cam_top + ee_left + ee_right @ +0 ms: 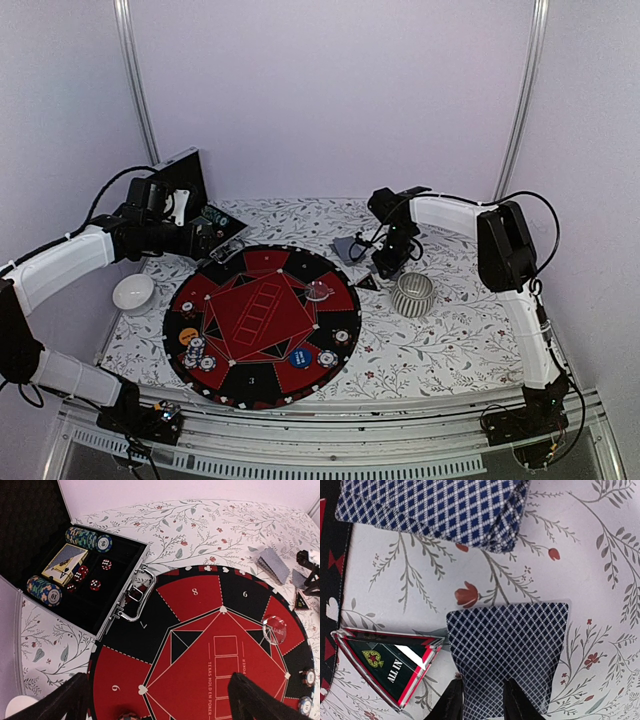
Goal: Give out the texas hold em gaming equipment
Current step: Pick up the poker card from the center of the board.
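Observation:
My right gripper point(482, 702) is partly open over one blue-lattice-backed playing card point(507, 650), which lies on the floral cloth. The card deck point(435, 507) lies just beyond it; it also shows in the top view point(348, 248). In the top view the right gripper point(388, 262) is right of the round red-and-black poker mat point(262, 325). On the mat are a clear disc point(320, 291), an orange disc point(188, 336), a blue disc point(300, 357) and striped chips point(200, 352). My left gripper point(157, 705) is open and empty above the mat's far-left part.
An open black case point(75, 605) with chip stacks, cards and red dice lies at the far left. A triangular "ALL IN" marker point(387, 662) lies left of the card under my right gripper. A ribbed silver cup point(412, 293) stands right of the mat, a white bowl point(133, 292) to its left.

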Controlling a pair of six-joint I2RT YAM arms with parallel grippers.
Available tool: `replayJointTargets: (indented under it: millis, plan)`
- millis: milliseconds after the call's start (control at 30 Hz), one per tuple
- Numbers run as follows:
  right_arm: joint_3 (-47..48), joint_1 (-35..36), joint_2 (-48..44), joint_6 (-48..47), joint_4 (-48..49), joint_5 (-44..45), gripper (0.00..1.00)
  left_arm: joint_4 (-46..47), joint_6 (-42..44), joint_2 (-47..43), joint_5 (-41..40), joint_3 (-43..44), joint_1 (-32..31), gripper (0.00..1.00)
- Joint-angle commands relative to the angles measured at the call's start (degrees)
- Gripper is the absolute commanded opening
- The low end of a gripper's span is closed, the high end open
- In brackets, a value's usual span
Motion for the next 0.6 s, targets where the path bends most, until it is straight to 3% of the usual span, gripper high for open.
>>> replayJointTargets:
  millis: [0, 333, 567]
  plan:
    - [-1.3, 0.5, -1.1, 0.4, -2.1, 3.1, 0.3, 0.8, 0.6, -0.5, 0.4, -0.6, 0.6, 0.98]
    - [-9.2, 1.2, -3.4, 1.3, -1.7, 6.0, 0.3, 0.8, 0.6, -0.5, 0.6, -0.5, 0.6, 0.98]
    - [-5.3, 1.6, 0.8, 0.1, 0.8, 7.0, 0.27, 0.8, 0.6, -0.9, 0.5, -0.6, 0.6, 0.98]
